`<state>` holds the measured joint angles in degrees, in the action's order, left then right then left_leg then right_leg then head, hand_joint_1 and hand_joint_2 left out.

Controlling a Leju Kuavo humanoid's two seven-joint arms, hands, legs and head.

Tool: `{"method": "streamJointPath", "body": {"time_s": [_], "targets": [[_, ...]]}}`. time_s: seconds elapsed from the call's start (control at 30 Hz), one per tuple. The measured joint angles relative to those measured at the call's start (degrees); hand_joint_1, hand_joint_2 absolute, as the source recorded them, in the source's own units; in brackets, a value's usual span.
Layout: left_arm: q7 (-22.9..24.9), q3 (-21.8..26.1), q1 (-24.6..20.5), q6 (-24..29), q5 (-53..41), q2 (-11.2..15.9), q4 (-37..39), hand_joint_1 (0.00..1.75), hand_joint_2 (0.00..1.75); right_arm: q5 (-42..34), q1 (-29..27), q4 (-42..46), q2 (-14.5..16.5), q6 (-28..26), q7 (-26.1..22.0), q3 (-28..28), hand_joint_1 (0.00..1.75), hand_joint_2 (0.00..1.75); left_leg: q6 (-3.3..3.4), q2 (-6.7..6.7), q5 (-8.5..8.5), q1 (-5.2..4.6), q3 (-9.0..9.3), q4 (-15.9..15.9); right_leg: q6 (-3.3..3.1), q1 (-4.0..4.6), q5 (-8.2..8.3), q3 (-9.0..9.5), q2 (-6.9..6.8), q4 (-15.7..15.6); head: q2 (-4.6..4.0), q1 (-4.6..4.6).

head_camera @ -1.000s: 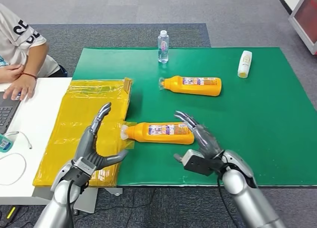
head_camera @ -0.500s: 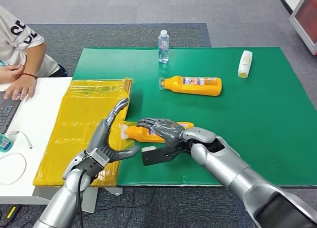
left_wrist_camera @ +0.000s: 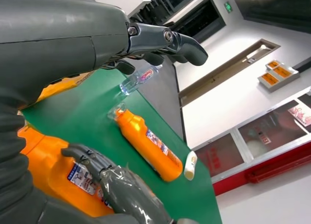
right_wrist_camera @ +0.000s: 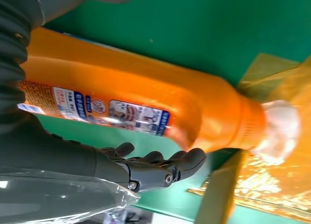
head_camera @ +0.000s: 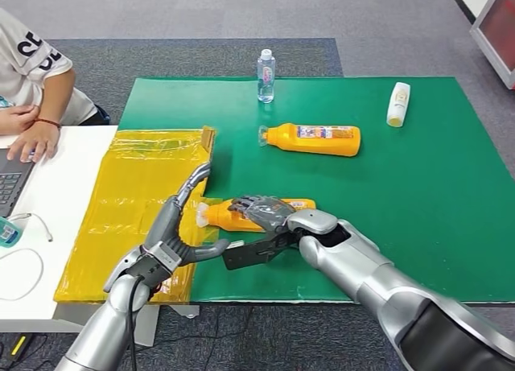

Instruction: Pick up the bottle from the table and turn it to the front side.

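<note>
A big green mat [head_camera: 389,194] covers the table. It looks flat and soft. On its left side lies a shiny, crinkly yellow plastic sheet [head_camera: 130,198], and left of that is a white desk [head_camera: 55,194] where a person's hand [head_camera: 33,142] rests beside a laptop [head_camera: 9,182].

The near orange bottle [head_camera: 233,218] lies on its side at the near left part of the mat. It is long, smooth plastic with a printed label, and its pale cap touches the yellow sheet. The right hand [head_camera: 264,218] is draped over the middle of this bottle, dark fingers over the top and thumb on the near side, not closed tight around it. Half a second ago this hand sat in nearly the same place over the bottle. One second ago it was still off the right end of the bottle.

The left hand [head_camera: 176,230] is open, fingers spread, holding nothing. It hovers just beside the cap, a bit closer than before.

A second orange bottle [head_camera: 313,139] lies farther back. A small clear water bottle [head_camera: 265,75] stands at the far edge. A small white bottle [head_camera: 397,104] lies far right. None of these have moved.
</note>
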<state>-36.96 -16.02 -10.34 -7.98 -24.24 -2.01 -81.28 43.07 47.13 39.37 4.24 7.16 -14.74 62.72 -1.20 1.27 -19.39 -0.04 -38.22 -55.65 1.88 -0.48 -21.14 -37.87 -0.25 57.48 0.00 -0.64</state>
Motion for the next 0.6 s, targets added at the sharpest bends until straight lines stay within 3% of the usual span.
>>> {"method": "streamJointPath", "body": {"time_s": [0.4, 0.6], "targets": [[0.35, 0.00, 0.63, 0.50, -0.52, -0.03, 0.22, 0.00, 1.75, 2.81, -1.12, -0.02, 0.22, -9.30, 4.40, -7.00, 0.00, 1.75, 0.00, 0.00, 0.00, 0.00, 0.00, 0.00, 0.00, 0.00, 0.00, -0.01, 0.00, 0.00, 0.00, -0.01], [0.78, 0.02, 1.04, 0.73, -0.97, -0.04, 0.21, 0.00, 1.75, 7.66, -1.96, 1.68, 0.22, -4.65, 6.29, -10.86, 0.00, 1.75, 0.00, 0.00, -0.01, 0.00, 0.00, 0.00, 0.00, 0.00, 0.00, 0.00, 0.00, 0.00, 0.00, 0.00]]}}
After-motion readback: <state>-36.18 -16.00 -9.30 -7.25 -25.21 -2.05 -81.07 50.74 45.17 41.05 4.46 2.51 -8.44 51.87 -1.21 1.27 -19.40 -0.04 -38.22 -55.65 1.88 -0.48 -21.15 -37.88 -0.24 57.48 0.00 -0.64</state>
